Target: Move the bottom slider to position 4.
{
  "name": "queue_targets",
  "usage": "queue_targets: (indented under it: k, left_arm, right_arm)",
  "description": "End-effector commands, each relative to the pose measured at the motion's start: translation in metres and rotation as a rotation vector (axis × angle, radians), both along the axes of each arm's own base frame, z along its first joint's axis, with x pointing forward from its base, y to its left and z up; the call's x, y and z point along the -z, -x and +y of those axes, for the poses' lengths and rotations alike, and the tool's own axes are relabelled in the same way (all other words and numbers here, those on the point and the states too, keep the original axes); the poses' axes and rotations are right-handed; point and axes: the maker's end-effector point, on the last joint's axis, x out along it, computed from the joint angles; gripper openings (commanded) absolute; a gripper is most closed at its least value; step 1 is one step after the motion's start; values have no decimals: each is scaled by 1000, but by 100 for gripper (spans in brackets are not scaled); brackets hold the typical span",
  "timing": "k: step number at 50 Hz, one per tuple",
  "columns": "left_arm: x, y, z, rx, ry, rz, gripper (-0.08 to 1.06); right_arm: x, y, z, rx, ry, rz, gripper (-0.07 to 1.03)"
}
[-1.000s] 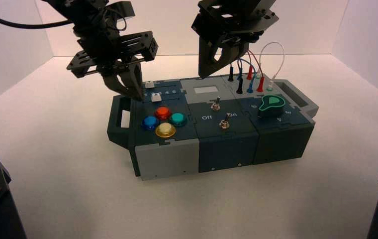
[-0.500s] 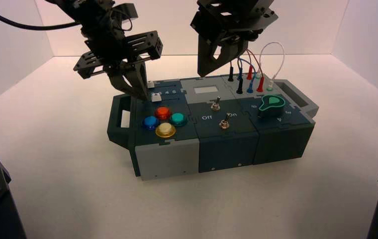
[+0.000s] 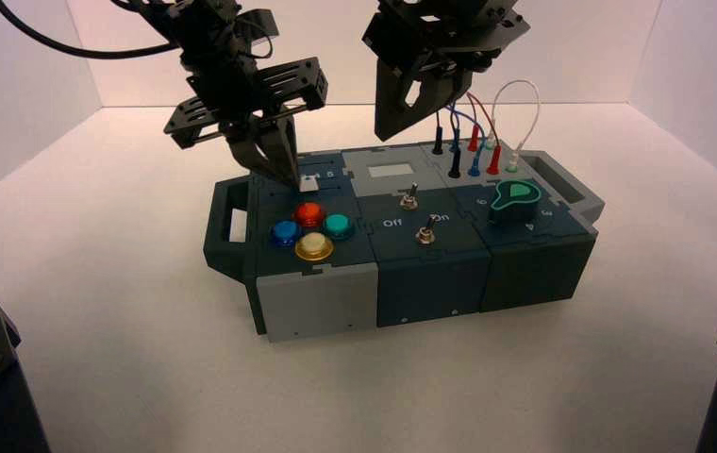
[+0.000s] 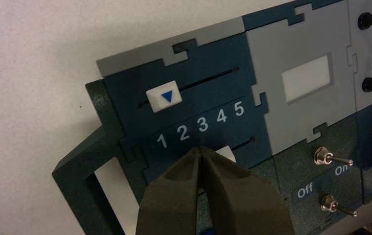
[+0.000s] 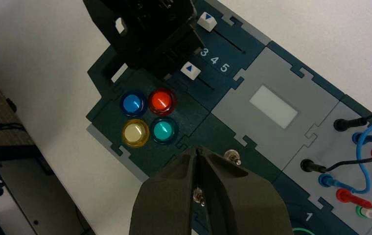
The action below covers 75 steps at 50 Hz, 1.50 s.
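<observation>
**Left gripper pressed against the bottom slider, short of the 4**

The left gripper is down on the box at its left rear corner, fingers closed tip to tip with nothing held between them. In the left wrist view the joined tips sit right at the bottom slider, whose white cap peeks out just beside them on the side toward the higher numerals. The cap appears to lie roughly under the 3, or between 3 and 4, of the printed row 1 2 3 4 5; position 4 is just further along the track. The other slider, with its blue triangle, rests near the 1 end of its own slot. The right wrist view shows the same cap just beside the left gripper's dark body, next to the 3.

The right gripper hangs above the middle of the box, over the toggle switches, fingers shut and empty, apparently idle.

The slider cap is a small, light, hard plastic piece, likely smooth on top and free to run only along its slot. Pinching it looks impractical; the sensible contact is the flat side face of the cap, pushed by the closed fingertips along the track. Such a cap probably moves with little friction, so a short, gentle nudge seems wise, since a firm shove could carry it past 4 toward 5, or the tips could ride up over the cap.
</observation>
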Motion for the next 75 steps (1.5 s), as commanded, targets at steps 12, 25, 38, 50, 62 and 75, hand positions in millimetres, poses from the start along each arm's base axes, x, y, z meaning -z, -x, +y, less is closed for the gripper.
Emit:
queue_targets:
  k: [12, 25, 38, 50, 62, 75]
  left_arm:
    - [-1, 0, -8, 16, 4, -3, -3]
    - [0, 1, -11, 22, 6, 0, -3]
    - [0, 4, -14, 29, 8, 4, -3]
    - [1, 6, -12, 37, 4, 3, -3]
    - [-7, 8, -10, 45, 11, -15, -3]
    - [-29, 7, -14, 52, 47, -46, -3]
  right_arm:
    - [-15, -3, 7, -4, -38, -29, -2]
    - [-15, -3, 7, -4, -38, -29, -2]
    - [-14, -3, 7, -4, -37, -28, -2]
    - [-14, -3, 4, -2, -33, -30, -2]
    - [-17, -1, -1, 3, -40, -38, -2]
    - [-19, 1, -3, 3, -39, -35, -2]
